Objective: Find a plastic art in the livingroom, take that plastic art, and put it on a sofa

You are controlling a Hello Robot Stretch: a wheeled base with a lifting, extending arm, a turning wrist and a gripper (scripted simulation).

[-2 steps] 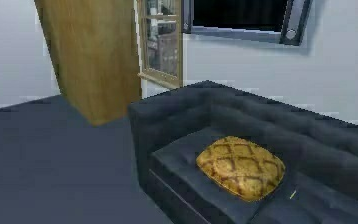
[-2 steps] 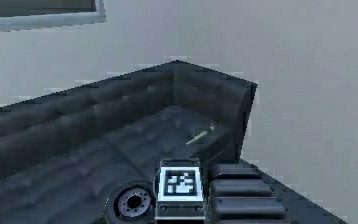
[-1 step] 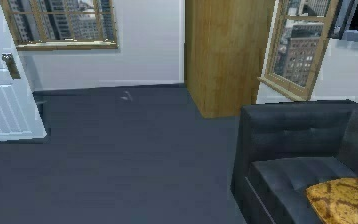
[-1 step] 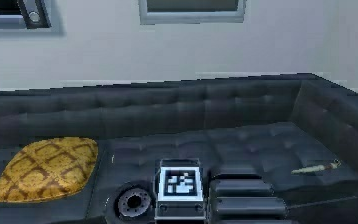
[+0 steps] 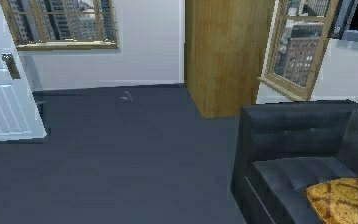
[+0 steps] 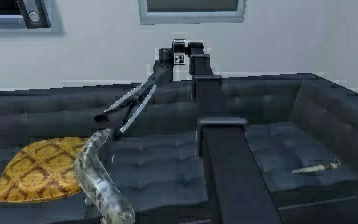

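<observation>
The plastic art (image 6: pixel 96 178) is showing in the arm side view as a pale, glassy grey, gently curved tube. Its long axis is running steeply from an upper end just under the gripper (image 6: pixel 107 124) down and slightly rightward to the picture's bottom edge, against the dark sofa (image 6: pixel 272 100) seat and just beside a yellow-orange patterned cushion (image 6: pixel 37 172). Its lower end is meeting that edge, so I cannot tell whether it is hanging clear or resting on the seat, nor whether the gripper is holding it.
</observation>
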